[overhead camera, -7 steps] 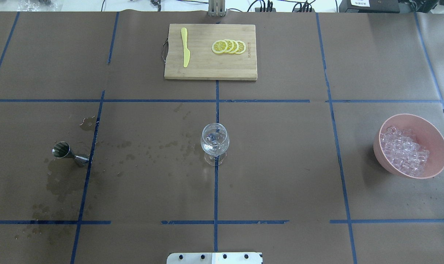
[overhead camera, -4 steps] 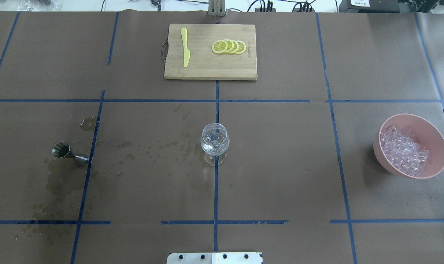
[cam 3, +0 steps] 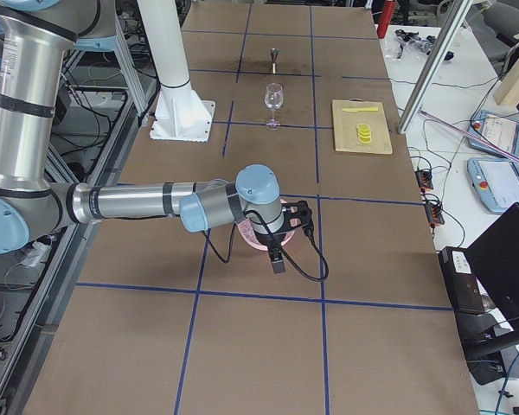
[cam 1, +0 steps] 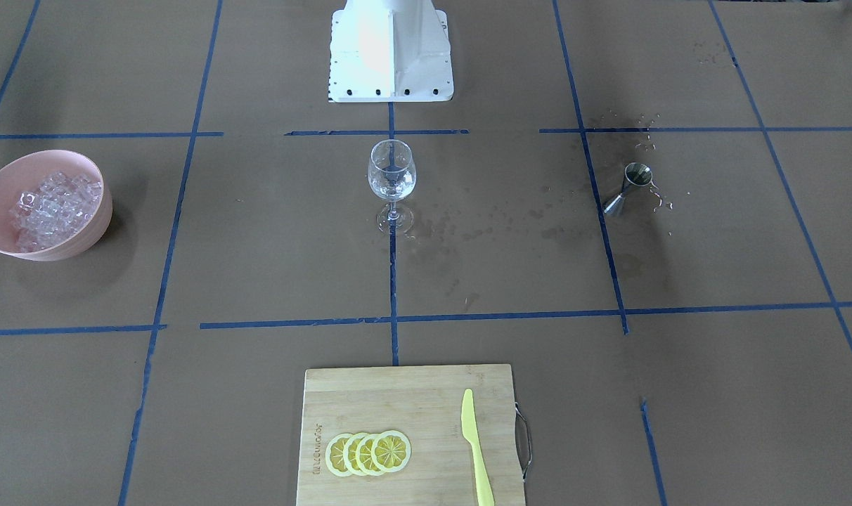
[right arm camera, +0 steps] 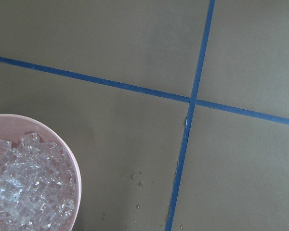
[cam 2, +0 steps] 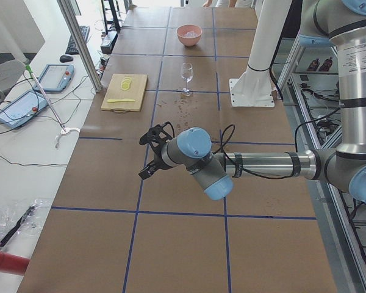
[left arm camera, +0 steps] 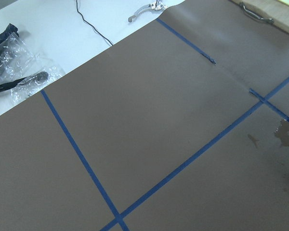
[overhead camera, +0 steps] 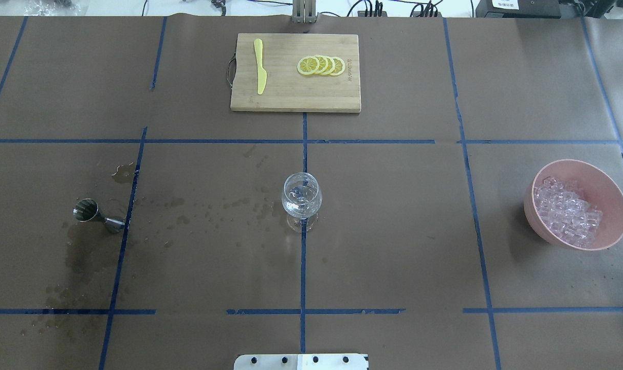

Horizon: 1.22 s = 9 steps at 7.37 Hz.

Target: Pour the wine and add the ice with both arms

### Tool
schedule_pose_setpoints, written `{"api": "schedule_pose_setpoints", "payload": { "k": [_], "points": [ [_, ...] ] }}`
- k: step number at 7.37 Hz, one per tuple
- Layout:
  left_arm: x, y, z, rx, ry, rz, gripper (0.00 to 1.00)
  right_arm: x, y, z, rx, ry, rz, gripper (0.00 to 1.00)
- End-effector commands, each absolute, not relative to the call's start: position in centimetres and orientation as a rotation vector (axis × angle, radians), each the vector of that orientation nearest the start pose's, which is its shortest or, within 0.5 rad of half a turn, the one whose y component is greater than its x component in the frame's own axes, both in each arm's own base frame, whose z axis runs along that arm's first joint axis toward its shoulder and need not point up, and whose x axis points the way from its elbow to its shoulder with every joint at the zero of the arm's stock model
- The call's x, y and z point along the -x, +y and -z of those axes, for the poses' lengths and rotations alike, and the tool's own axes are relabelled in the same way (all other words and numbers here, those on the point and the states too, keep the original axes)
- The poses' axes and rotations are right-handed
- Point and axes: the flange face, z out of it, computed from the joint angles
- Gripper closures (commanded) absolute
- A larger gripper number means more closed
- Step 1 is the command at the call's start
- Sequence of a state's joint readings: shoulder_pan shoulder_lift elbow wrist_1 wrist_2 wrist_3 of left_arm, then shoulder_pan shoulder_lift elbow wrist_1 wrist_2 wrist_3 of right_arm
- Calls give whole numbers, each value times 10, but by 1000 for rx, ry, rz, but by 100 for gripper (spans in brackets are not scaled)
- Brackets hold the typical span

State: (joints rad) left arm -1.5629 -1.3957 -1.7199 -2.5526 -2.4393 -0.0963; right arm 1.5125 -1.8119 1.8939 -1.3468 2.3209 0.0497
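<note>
**Slick ice, fragile glass**

The ice [overhead camera: 566,213] is heaped in the pink bowl [overhead camera: 607,187], at 3 o'clock from the central wine glass [overhead camera: 301,198]. Expect hard, slippery cubes, so pinch a top one across its flat faces. The jigger [overhead camera: 93,213] sits at 9 o'clock. The left gripper [cam 2: 149,152] and right gripper [cam 3: 281,246] are both wide open.

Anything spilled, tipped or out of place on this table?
Yes: liquid has spilled. Dark wet patches soak the brown paper beside the jigger, and a trail of splashes runs from it to the wine glass. The glass stands upright and the ice sits in its pink bowl.
</note>
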Motion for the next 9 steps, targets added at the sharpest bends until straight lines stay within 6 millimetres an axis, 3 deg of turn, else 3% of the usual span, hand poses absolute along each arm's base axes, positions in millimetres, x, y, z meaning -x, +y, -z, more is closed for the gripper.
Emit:
{"api": "schedule_pose_setpoints", "payload": {
  "k": [1, 3, 6, 9],
  "points": [
    [15, -429, -511, -863, 928, -257, 0, -42, -408, -584, -246, -759, 119, 0],
    [-36, -425, -467, -885, 954, -169, 0, -42, -408, -586, -243, -759, 117, 0],
    [-122, -398, -456, -991, 1010, -44, 0, -42, -407, -588, -239, -759, 116, 0],
    [-224, -356, -456, -1078, 924, 117, 0, -42, -407, -587, -240, -759, 115, 0]
  ]
}}
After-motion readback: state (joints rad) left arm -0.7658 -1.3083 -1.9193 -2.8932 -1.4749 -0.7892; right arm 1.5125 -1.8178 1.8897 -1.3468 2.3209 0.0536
